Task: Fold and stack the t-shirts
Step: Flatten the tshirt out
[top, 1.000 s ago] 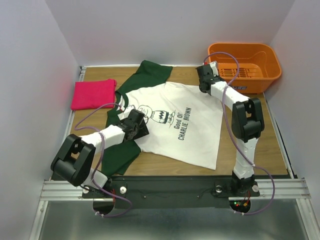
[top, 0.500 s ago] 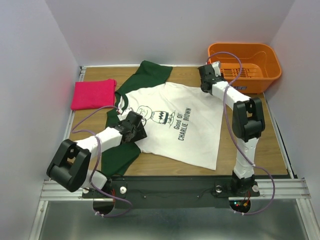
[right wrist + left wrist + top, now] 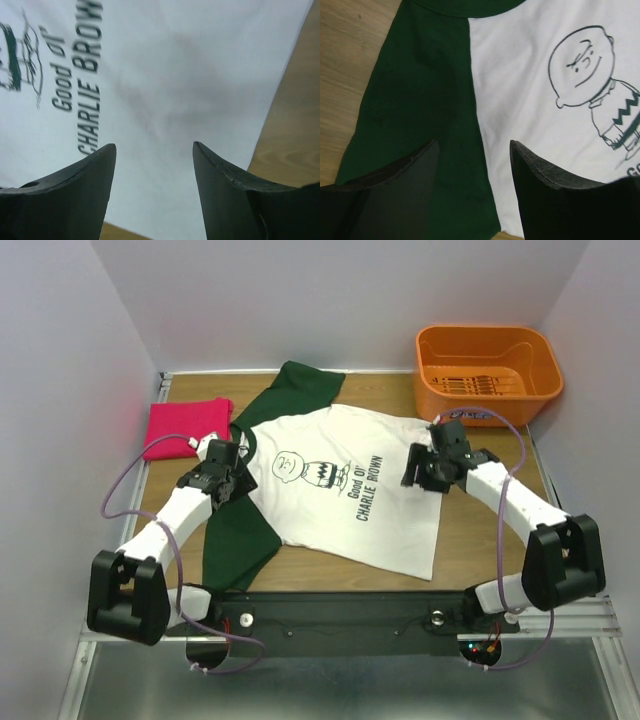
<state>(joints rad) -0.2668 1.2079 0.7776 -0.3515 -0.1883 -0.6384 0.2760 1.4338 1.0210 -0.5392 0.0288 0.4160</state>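
Note:
The white t-shirt with dark green sleeves and a Charlie Brown print lies spread flat, face up, across the middle of the table. A pink-red t-shirt sits folded at the far left. My left gripper hovers open over the seam of the near green sleeve, by the collar. In the left wrist view nothing lies between the fingers of the left gripper. My right gripper hangs open over the shirt's white hem side. The right wrist view shows the right gripper empty too.
An orange plastic basket stands at the far right corner. White walls close in the wooden table on the left, the back and the right. Bare wood shows right of the shirt and left of the sleeve.
The right gripper let go of the shirt's far right corner, opened and drew back toward me over the hem. The left arm swung left and away, from the white body beside the sleeve to the shoulder.

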